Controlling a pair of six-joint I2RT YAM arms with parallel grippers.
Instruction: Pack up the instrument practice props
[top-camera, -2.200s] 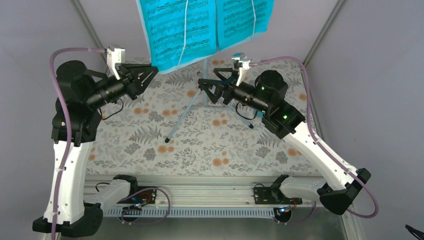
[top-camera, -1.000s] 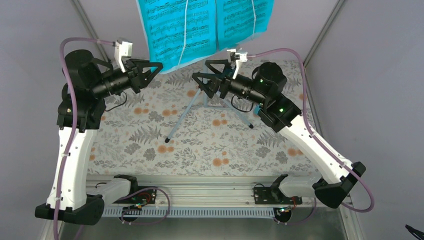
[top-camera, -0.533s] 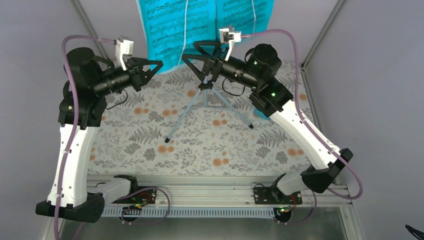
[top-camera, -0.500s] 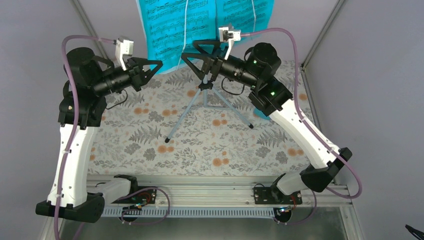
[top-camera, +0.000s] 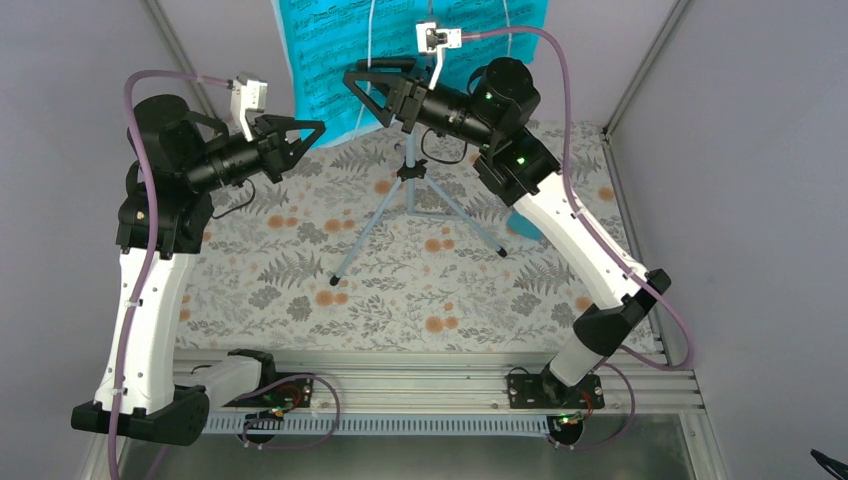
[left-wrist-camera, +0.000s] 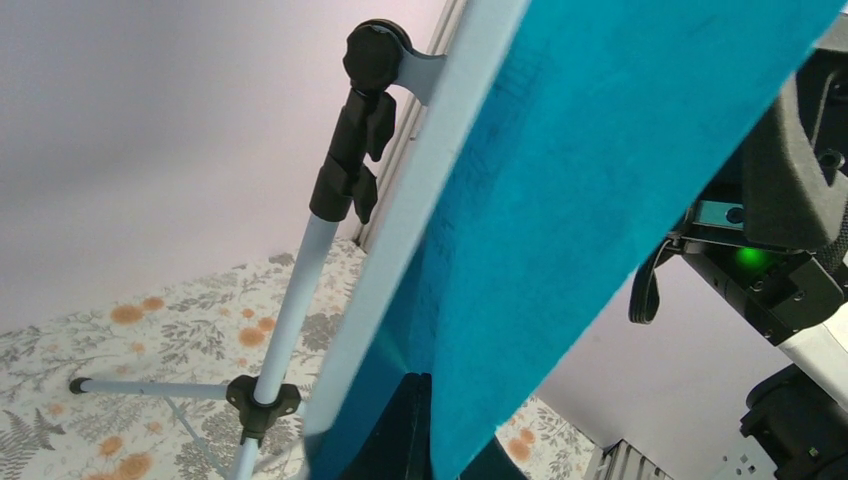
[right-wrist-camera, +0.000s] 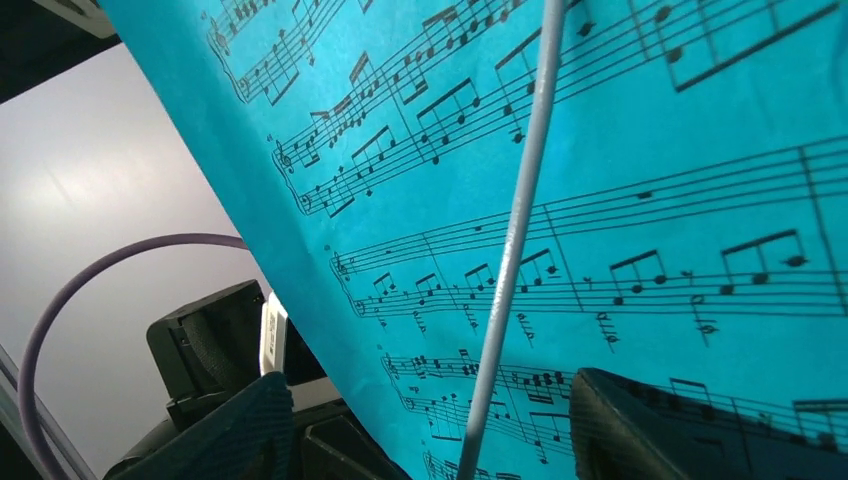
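Note:
The pale blue music stand (top-camera: 407, 150) rises on tripod legs from the back of the table, and turquoise sheet-music pages (top-camera: 330, 60) lie on its desk. My left gripper (top-camera: 318, 128) is shut on the pages' lower left corner. In the left wrist view its dark fingers (left-wrist-camera: 425, 430) pinch the turquoise sheet (left-wrist-camera: 600, 170) beside the stand's pale desk edge (left-wrist-camera: 420, 190) and pole (left-wrist-camera: 300, 290). My right gripper (top-camera: 362, 85) is open at the front of the pages. In the right wrist view its gap (right-wrist-camera: 440, 440) straddles the thin wire page holder (right-wrist-camera: 512, 250) over the printed sheet (right-wrist-camera: 650, 200).
A floral cloth (top-camera: 400, 290) covers the table. Grey walls and slanted frame poles (top-camera: 640, 70) close in the back and sides. A small blue shape (top-camera: 526, 222) peeks out behind my right forearm. A metal rail (top-camera: 400, 390) runs along the near edge.
My right gripper rose and swung left from the stand's pole up to the pages, and its jaws narrowed. My left gripper closed fully on the page corner and stayed in place.

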